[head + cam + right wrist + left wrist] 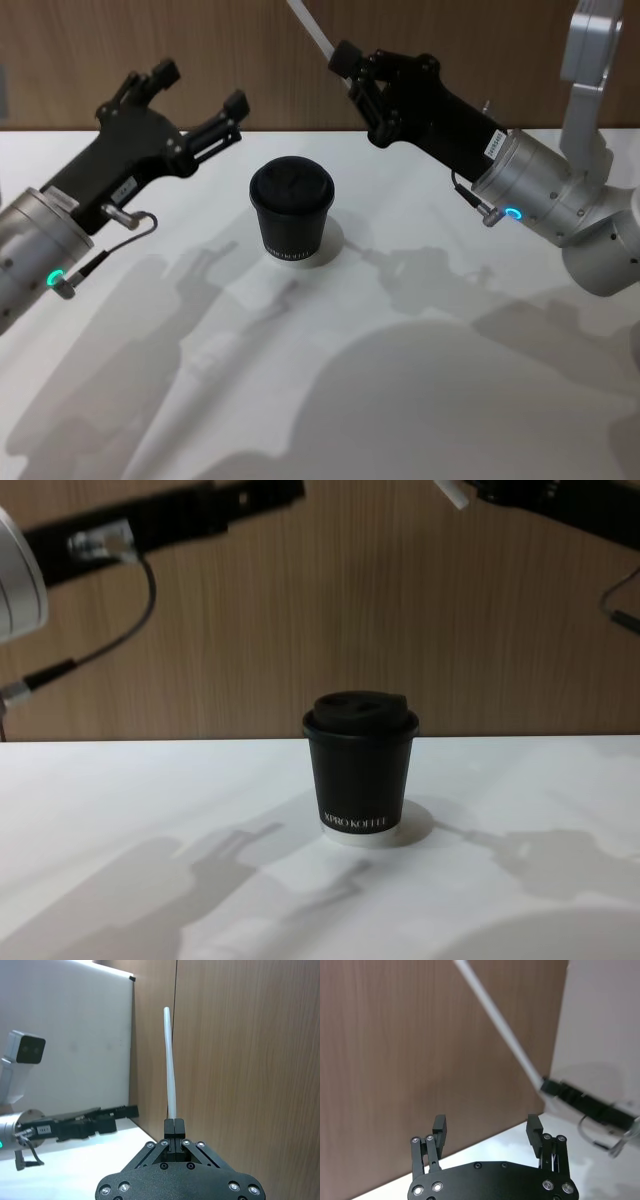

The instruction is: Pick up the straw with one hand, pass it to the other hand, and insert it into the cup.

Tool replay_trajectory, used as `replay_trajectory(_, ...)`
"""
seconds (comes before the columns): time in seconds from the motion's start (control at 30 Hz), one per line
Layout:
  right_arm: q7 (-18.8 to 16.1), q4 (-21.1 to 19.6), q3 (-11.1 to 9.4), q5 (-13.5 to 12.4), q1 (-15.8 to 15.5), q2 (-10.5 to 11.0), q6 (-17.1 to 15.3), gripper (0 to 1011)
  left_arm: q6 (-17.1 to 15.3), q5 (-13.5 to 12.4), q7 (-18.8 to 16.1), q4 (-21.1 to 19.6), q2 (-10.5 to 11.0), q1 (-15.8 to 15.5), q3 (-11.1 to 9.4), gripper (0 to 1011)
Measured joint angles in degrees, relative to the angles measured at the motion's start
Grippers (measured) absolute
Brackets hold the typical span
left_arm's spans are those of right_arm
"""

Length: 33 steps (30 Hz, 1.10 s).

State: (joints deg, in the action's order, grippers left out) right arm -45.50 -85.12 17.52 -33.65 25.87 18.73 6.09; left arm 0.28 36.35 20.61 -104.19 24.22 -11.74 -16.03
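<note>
While left gripper [200,87] hangs above the table [420,400], fingers spread wide and empty, the lidded XPRO KOFFEE cup [291,212] stands upright at centre; right gripper [352,72], raised right of it, pinches the upslanting white straw [308,27] near one end.

The right pincer [174,1126] grips the straw [170,1060] by one end.

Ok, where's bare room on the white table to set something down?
The white table is bare in front of the small black paper cup and beside it. Crowded above: open left gripper, and right gripper holding the thin white plastic straw.
</note>
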Motion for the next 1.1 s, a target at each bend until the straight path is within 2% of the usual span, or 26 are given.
replay_trajectory(0.03,0.0,0.0,0.0,0.0,0.0,0.0,0.0,3,0.0,0.0,0.0,0.0,0.0,0.0,0.0,1001)
replay_trajectory(0.1,0.0,0.0,0.0,0.0,0.0,0.0,0.0,3,0.3,2.6,2.4,-0.3,-0.1,-0.4,0.5,1001)
replay_trajectory(0.13,0.0,0.0,0.0,0.0,0.0,0.0,0.0,2,0.3,2.6,2.4,-0.3,-0.1,-0.4,0.5,1001)
replay_trajectory(0.23,0.0,0.0,0.0,0.0,0.0,0.0,0.0,2,0.8,5.4,5.1,-0.4,-0.5,-1.2,0.8,1002)
replay_trajectory(0.47,0.0,0.0,0.0,0.0,0.0,0.0,0.0,3,1.0,9.1,8.3,0.2,-1.5,-2.9,0.5,1001)
replay_trajectory(0.77,0.0,0.0,0.0,0.0,0.0,0.0,0.0,2,0.3,12.8,10.2,2.6,-3.0,-5.5,-0.4,1001)
replay_trajectory(1.1,0.0,0.0,0.0,0.0,0.0,0.0,0.0,3,-1.6,16.0,10.4,6.3,-4.8,-8.5,-1.6,1001)
